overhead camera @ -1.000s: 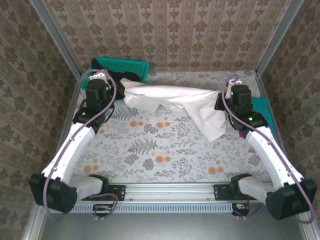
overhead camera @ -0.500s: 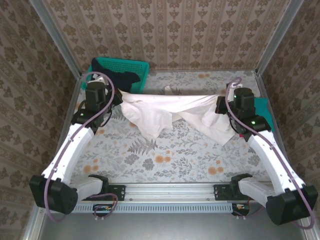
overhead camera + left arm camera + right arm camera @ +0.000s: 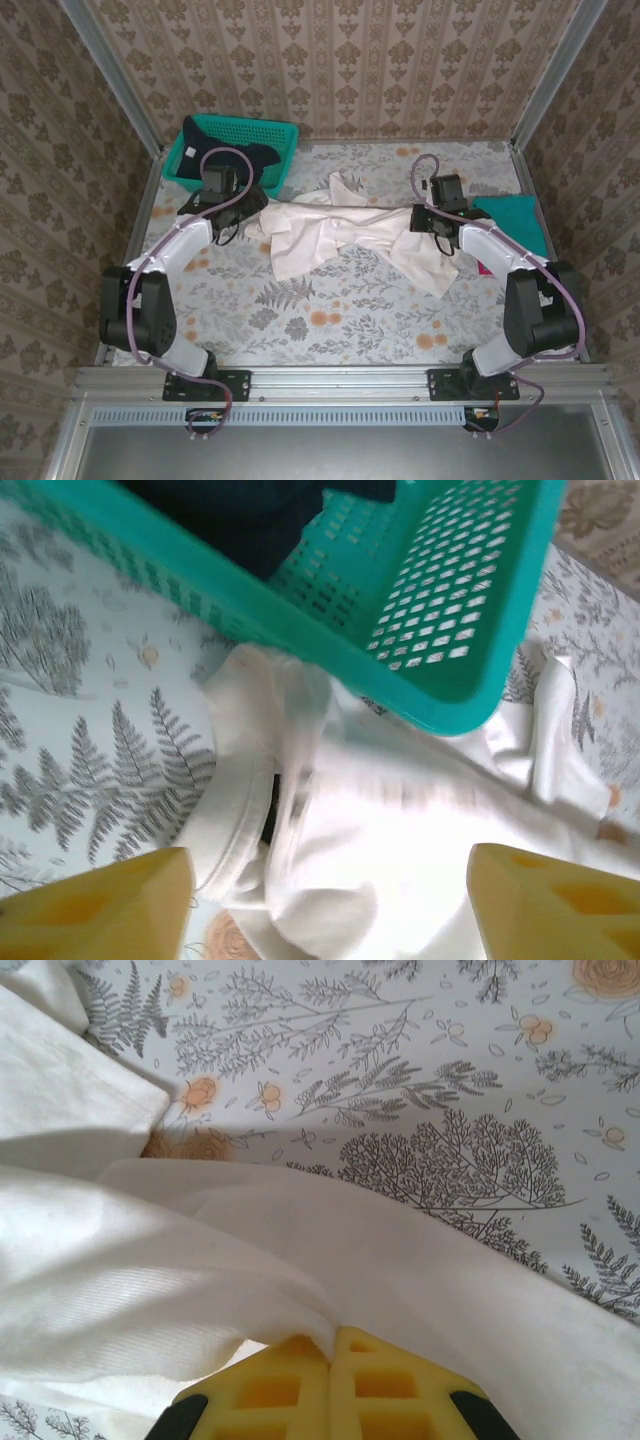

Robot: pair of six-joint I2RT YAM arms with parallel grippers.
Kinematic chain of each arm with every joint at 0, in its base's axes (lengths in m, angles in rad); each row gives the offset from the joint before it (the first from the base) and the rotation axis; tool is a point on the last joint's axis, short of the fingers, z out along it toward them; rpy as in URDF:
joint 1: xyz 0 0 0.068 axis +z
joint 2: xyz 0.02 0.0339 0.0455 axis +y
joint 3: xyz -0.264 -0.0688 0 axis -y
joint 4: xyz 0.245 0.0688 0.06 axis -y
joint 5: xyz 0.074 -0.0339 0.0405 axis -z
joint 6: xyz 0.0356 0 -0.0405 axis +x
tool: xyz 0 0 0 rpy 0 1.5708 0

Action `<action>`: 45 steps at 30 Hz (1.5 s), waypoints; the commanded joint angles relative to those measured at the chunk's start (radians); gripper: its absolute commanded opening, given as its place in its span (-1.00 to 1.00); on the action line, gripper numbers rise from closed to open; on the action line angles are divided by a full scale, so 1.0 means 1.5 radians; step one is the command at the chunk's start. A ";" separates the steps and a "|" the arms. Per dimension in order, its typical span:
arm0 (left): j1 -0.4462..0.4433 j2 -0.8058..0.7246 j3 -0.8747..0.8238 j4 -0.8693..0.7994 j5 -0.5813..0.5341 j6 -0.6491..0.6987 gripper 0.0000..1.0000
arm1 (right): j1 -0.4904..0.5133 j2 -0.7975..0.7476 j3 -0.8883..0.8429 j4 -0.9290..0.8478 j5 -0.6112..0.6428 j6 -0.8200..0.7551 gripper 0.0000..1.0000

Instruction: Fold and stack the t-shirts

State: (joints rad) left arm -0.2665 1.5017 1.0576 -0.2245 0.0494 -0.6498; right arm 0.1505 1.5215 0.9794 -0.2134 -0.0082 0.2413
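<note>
Left tool (image 3: 325, 910) jaws wide apart, yellow fingers (image 3: 95, 900) spread to either side above a thick rolled edge of the cream-white shirt (image 3: 400, 820), nothing pinched between them. In the top view the left tool (image 3: 248, 200) sits at the shirt's left end, just beside the near corner of the teal basket (image 3: 270, 130); the wrist view has the basket wall (image 3: 450, 680) right over the cloth edge, so room is tight there. The navy shirt (image 3: 225, 155) lies inside the basket. Right tool (image 3: 330, 1360) jaws shut together, clamping a fold of the cream-white shirt (image 3: 150, 1270), with the cloth draping off both sides over the floral desk (image 3: 450, 1110). From above, the right tool (image 3: 418, 218) is at the shirt's right end and the shirt (image 3: 330, 225) runs crumpled between both tools across the far-middle desk, not flat. The teal shirt (image 3: 512, 215) lies folded at the right desk edge, near the right arm. The near half of the desk (image 3: 330, 320) is bare, open room; walls close on the left, right and far sides.
</note>
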 commanded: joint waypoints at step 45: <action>-0.019 0.101 -0.066 0.248 0.184 0.028 -0.04 | -0.011 -0.047 -0.066 0.042 -0.039 0.038 -0.94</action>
State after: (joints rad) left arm -0.2878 1.7046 0.9829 0.1284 0.2993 -0.5907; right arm 0.1410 1.4464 0.8944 -0.1802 -0.0402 0.2722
